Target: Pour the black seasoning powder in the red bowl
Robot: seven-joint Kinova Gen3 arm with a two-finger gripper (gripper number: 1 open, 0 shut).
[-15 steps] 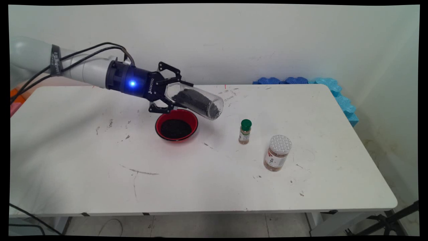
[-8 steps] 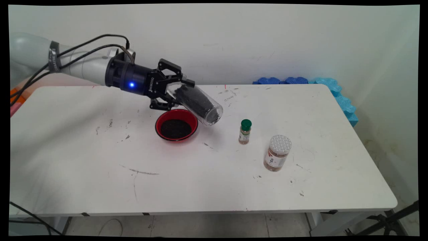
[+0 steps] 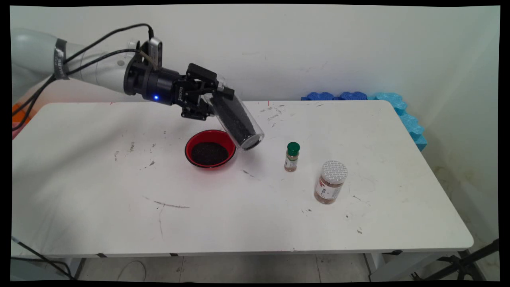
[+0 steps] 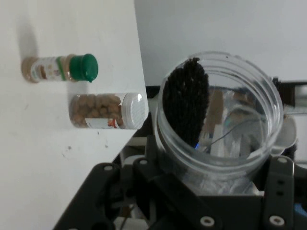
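My gripper (image 3: 213,97) is clamped on a clear jar (image 3: 235,119) that holds dark grains (image 4: 186,103). I hold the jar by its open end, up in the air over the white table (image 3: 99,191), and it slants down and away from my hand, with its other end lower than my fingers. In the hand view I look straight at the jar's round clear rim (image 4: 220,112), which fills the space between my black linkage; the grains lie banked against one side of the wall and the rest of the jar looks bare.

Just under my hand, and a little back from the jar's low end, a red bowl (image 3: 210,148) sits on the table with a dark heap of the same sort of grains inside it. The jar's low end hangs above the table beside the bowl's far rim, on the side away from my arm; I cannot tell whether it is over the rim or just past it.

Farther out along the line the jar points, a small bottle with a green cap (image 3: 292,156) stands upright, well apart from the bowl. Beyond that stands a wider jar with a white lid (image 3: 330,182) and brownish contents.
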